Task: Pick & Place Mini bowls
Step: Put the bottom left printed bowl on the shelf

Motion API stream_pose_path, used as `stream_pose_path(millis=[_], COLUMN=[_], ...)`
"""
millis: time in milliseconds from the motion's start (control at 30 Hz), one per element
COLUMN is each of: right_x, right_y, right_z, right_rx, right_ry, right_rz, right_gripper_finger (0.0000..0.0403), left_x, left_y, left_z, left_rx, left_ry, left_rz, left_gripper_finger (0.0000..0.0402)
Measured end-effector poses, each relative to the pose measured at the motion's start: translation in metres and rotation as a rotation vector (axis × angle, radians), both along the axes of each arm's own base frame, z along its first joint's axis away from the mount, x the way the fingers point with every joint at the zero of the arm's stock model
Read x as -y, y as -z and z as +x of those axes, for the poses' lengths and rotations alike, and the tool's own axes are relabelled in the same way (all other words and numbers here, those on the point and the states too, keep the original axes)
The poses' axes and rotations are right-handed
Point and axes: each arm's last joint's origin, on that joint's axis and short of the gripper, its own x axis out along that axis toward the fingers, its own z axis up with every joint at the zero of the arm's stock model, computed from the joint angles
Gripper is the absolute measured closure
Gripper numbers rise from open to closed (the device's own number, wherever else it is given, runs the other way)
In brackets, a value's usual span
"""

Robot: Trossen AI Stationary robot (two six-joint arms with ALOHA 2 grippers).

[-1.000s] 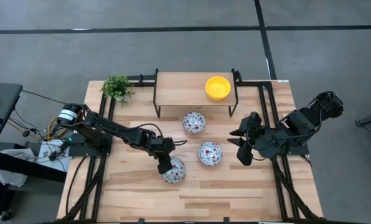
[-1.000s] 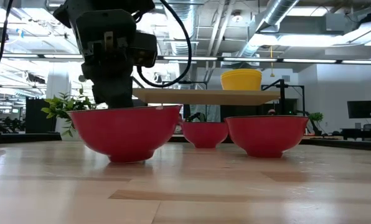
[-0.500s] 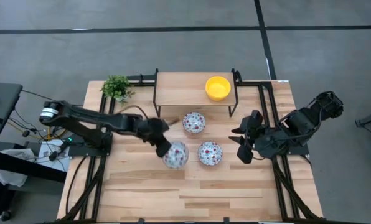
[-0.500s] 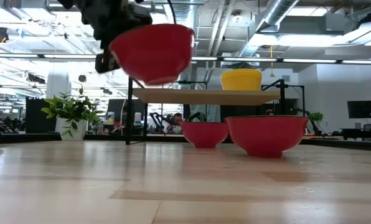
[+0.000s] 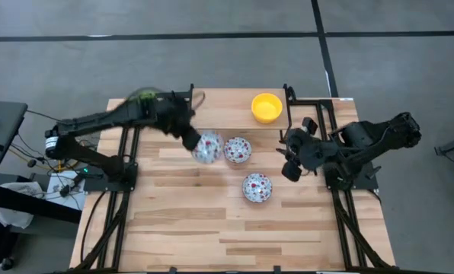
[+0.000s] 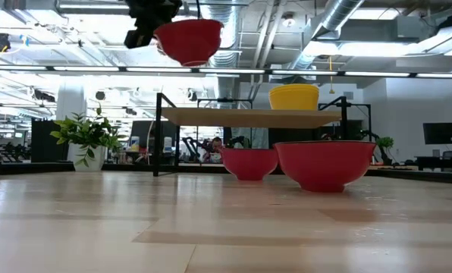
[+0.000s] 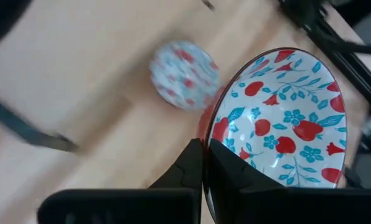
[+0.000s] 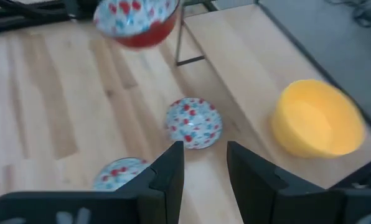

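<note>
The left gripper was clamped tight on the rim of a floral bowl, one finger inside the rim and one outside, as the left wrist view showed. Half a second earlier that bowl hung low over the front of the table; a second earlier it sat on the wood under the gripper. Now it was up high, seen in the low view well above the shelf top, and it had travelled back toward the shelf. From above, it hung just beyond the fingers, beside a second floral bowl on the table near the shelf's front edge.

A third floral bowl lay on the table nearer the front, well apart from the left fingers and not far from the right ones. The yellow bowl stood on the shelf's right end.

The right gripper hung with its fingers apart and empty; it had swung a little toward the shelf. Its wrist view looked past its fingers at the table bowls and the yellow one.

The lift looked finished and the carry under way; the likely next step was setting the bowl on the shelf, though the placement spot could not be told.
</note>
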Motion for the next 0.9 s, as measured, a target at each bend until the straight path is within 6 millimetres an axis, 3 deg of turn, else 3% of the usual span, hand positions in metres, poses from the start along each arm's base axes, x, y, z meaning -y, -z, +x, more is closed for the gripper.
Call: stream_pose_path(millis=[133, 267, 567, 667, 900], right_x=[0.017, 0.035, 0.067, 0.073, 0.079], right_y=[0.0, 0.0, -0.003, -0.004, -0.004], right_z=[0.004, 0.007, 0.014, 0.015, 0.016], right_rx=[-0.035, -0.063, -0.06, -0.051, -0.055], right_ry=[0.021, 0.053, 0.087, 0.086, 0.086], right_rz=[-0.055, -0.09, -0.077, -0.071, -0.069], right_gripper_finger=[0.029, 0.029, 0.029, 0.029, 0.029], left_x=[-0.036, -0.074, -0.151, -0.164, -0.171], left_y=[-0.023, -0.024, 0.013, 0.025, 0.028], left_z=[0.005, 0.016, 0.033, 0.034, 0.034], left_rx=[-0.037, -0.093, -0.182, -0.207, -0.195], left_ry=[-0.053, -0.1, -0.16, -0.167, -0.165], left_rz=[0.054, 0.078, 0.01, -0.015, -0.016], left_gripper_finger=[0.0394, 0.0394, 0.0394, 0.0394, 0.0393])
